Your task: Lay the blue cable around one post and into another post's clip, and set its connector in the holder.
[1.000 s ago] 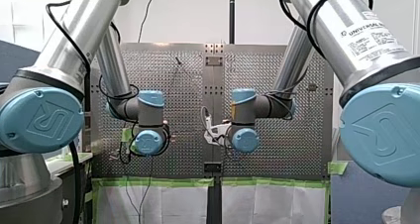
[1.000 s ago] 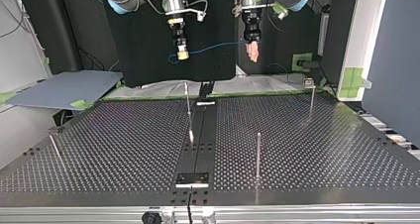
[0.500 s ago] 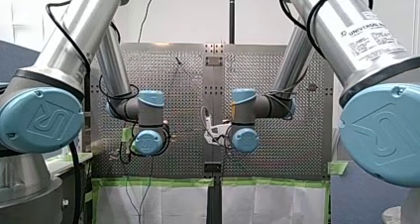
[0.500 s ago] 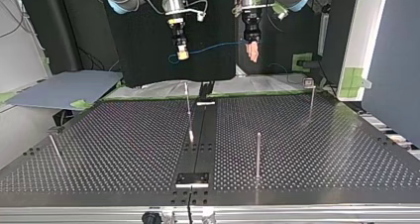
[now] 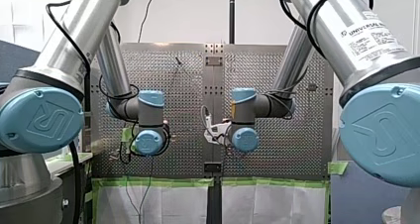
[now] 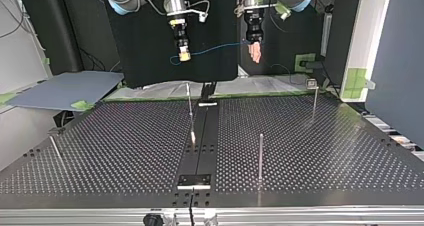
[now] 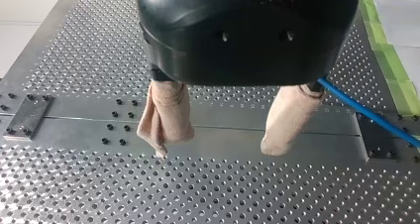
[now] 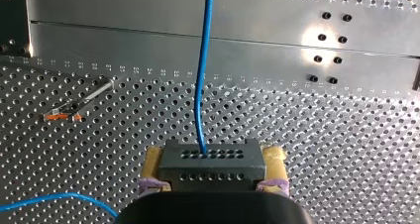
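Nothing has budged in the last second: both arms hang exactly where they were, high over the far edge of the perforated metal surface (image 6: 310, 151) in the top view. My right tool (image 6: 184, 55) pinches the dark grey connector block (image 8: 208, 164) between its yellow pads, and the thin blue cable (image 6: 215, 48) runs from it roughly level, along that far edge, across to my left tool (image 7: 225, 144). That one stands spread, and the cable passes just behind one beige pad (image 7: 289, 120); touching it or not, I can't tell. Here's the crux: every post stands below the cable and toward the near edge. The slim metal post with a clip-like head (image 6: 314, 100), by the far right corner, is closest to my left arm. The plain post (image 6: 260, 153) stands further toward the near edge, and the thin post by the centre rail (image 6: 189, 103) is nearer my right arm. There's open room all round, so a descent looks unobstructed.
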Available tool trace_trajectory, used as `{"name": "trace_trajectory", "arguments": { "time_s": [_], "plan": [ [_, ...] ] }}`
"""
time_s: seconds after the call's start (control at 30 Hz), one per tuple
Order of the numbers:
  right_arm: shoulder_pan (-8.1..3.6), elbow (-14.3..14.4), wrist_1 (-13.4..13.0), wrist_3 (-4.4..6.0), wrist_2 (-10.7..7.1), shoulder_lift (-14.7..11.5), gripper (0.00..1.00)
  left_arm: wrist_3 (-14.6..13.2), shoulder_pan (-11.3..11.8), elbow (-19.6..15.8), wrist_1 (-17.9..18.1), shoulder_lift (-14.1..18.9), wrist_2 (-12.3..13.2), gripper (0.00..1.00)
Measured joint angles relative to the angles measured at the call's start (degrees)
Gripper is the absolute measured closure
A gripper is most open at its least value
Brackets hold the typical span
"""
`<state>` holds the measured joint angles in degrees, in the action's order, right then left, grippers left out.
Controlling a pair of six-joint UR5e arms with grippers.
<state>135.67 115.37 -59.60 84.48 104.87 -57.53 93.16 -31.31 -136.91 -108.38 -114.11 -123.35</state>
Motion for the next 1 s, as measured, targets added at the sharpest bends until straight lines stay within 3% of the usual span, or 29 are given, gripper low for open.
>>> {"name": "trace_trajectory", "arguments": {
  "time_s": [0.3,0.37,0.53,0.63,0.8,1.0],
  "plan": [
    [0.00,0.00,0.00,0.00,0.00,0.00,0.89,0.04,-0.03,-0.04,-0.03,-0.04,-0.04,0.00],
    [0.23,-0.26,0.23,0.24,0.23,0.23,0.84,0.30,-0.31,-0.30,-0.29,-0.32,-0.31,0.00],
    [2.64,-2.62,2.64,2.58,2.55,2.64,0.84,1.38,-2.50,-1.65,-2.48,-2.50,-2.46,0.00],
    [4.15,-3.55,4.41,3.49,3.36,4.40,0.84,1.53,-4.13,-1.87,-3.73,-4.03,-3.32,0.00],
    [4.91,-3.91,7.05,3.82,3.65,6.75,0.84,1.58,-6.79,-1.91,-4.32,-4.99,-3.65,0.00],
    [4.99,-3.95,9.29,3.86,3.68,7.42,0.84,1.58,-7.51,-1.93,-4.39,-5.08,-3.69,0.00]
  ]
}}
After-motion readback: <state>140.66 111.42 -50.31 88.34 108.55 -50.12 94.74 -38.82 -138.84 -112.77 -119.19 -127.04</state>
